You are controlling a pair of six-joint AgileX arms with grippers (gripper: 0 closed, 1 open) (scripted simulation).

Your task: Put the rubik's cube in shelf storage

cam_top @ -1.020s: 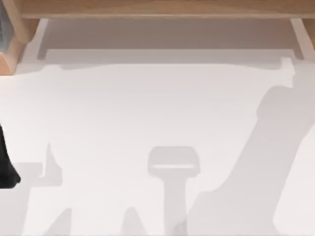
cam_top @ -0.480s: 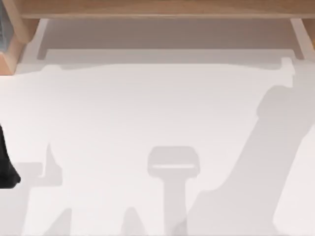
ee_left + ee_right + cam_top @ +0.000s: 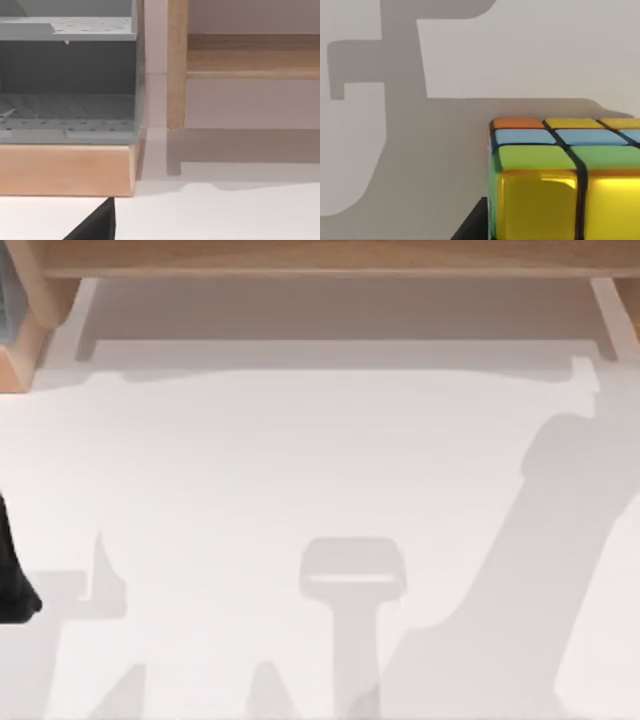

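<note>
The rubik's cube (image 3: 560,180) sits directly ahead of the right arm's fingers; their state cannot be told. The shelf storage (image 3: 320,260) lies well beyond.

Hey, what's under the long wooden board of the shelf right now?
Under the shelf storage board lies bare white table in shadow, between pale side supports. No rubik's cube there. Deeper under the board is covered.

Left arm (image 3: 12,580), a dark sliver at the table's left edge, low and parked.
</note>
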